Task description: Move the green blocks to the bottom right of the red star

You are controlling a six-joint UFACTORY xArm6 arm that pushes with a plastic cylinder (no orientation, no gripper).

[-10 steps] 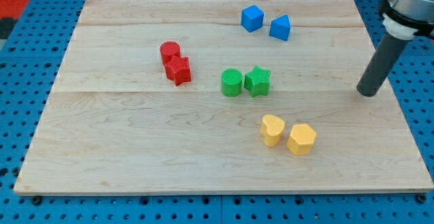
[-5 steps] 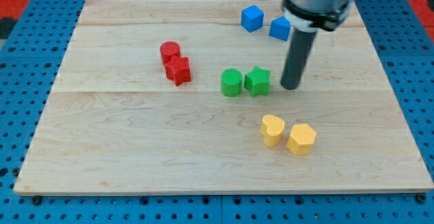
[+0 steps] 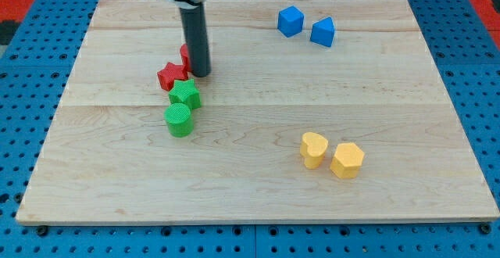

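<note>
Blue pegboard frames the wooden counter [image 3: 117,172]. Left to right: the red star [image 3: 171,77], then the green cylinder [image 3: 179,120] and green star [image 3: 186,94] just below-right of it (seemingly placed, task nearly done), then my tip [image 3: 201,73] beside the red star; no jaws exist.

Honestly there was nothing to read anywhere, no text, labels, brand marks or numbers on the pale wooden worktop [image 3: 375,211], the little coloured plastic blocks, or the blue pegboard underneath [image 3: 31,70].
</note>
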